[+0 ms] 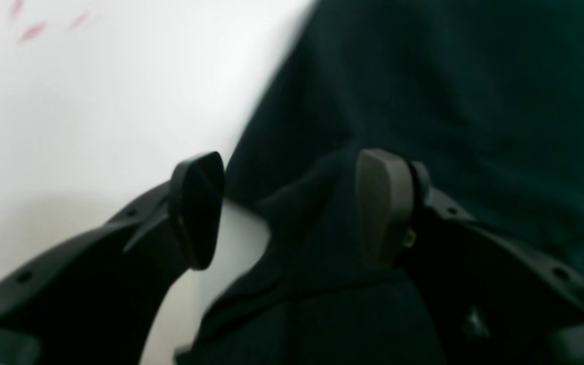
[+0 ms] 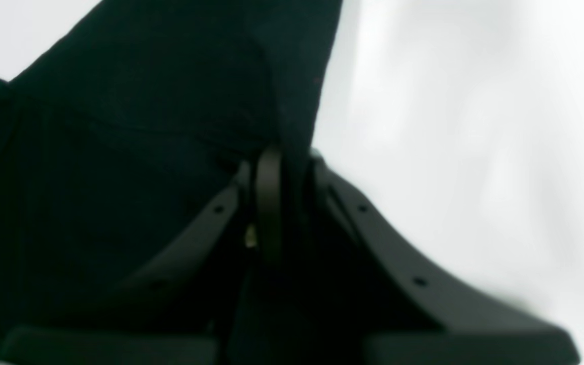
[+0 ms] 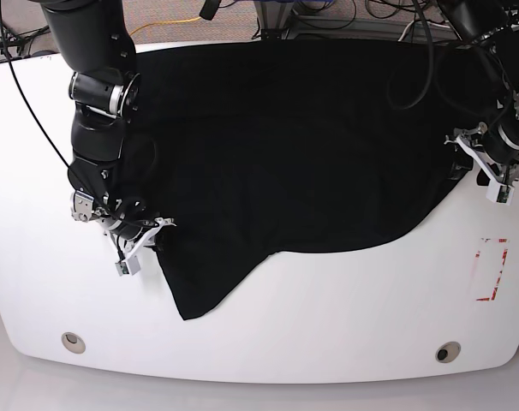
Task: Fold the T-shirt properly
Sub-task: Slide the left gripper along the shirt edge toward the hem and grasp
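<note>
The black T-shirt lies spread across the white tabletop, plain side up. The right tool is pinched tight on the cloth's edge. The left tool stands wide apart, nothing between its fingers.

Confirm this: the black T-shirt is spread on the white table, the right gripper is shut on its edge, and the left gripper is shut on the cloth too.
One thing is off: the left gripper is open, its fingers apart with nothing between them, as the left wrist view shows. The right gripper is shut on the shirt's edge, on the white table.
</note>
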`<state>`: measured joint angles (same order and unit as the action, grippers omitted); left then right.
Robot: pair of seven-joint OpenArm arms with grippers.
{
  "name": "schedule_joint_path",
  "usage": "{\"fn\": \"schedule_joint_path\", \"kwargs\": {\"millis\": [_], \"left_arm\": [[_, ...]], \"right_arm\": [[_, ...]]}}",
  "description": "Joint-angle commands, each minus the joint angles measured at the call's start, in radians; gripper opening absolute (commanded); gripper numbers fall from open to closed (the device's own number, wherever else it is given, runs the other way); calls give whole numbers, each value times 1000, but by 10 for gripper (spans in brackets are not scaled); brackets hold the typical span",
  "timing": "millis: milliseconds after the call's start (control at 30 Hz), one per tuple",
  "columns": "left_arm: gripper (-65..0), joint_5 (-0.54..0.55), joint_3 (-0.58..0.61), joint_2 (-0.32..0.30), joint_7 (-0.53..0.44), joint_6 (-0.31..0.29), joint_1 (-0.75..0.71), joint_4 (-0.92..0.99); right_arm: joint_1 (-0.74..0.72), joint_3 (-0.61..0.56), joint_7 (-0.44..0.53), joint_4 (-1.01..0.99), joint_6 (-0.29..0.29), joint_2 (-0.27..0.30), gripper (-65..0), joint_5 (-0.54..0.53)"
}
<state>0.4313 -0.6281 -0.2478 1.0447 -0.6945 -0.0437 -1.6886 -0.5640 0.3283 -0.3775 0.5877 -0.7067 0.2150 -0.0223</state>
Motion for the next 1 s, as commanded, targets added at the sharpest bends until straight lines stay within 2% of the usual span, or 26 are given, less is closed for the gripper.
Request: {"fn": "schedule_joint_path", "kwargs": {"millis": [0,200,333,667,967], "left_arm": [[-268,25,-32,-11,-20,-4,26,37],[-312,25,-126,-12,-22,-4,89,170],[-315,25,-161,-14,-22,-4,95,203],[-317,27,-177,-41,-30,-4,176,305],[-315,25,-178,-64,-45,-4,245,322]], "right_arm": [[-15,-1,-39,4,9,1,-582,32],[-15,-2,-39,4,9,-2,-582,32],[-14,-1,-39,4,9,-2,-582,32],[-3,-1,-39,4,9,-2,-582,32],[-1,-1,-39,4,9,1,-583,32]]}}
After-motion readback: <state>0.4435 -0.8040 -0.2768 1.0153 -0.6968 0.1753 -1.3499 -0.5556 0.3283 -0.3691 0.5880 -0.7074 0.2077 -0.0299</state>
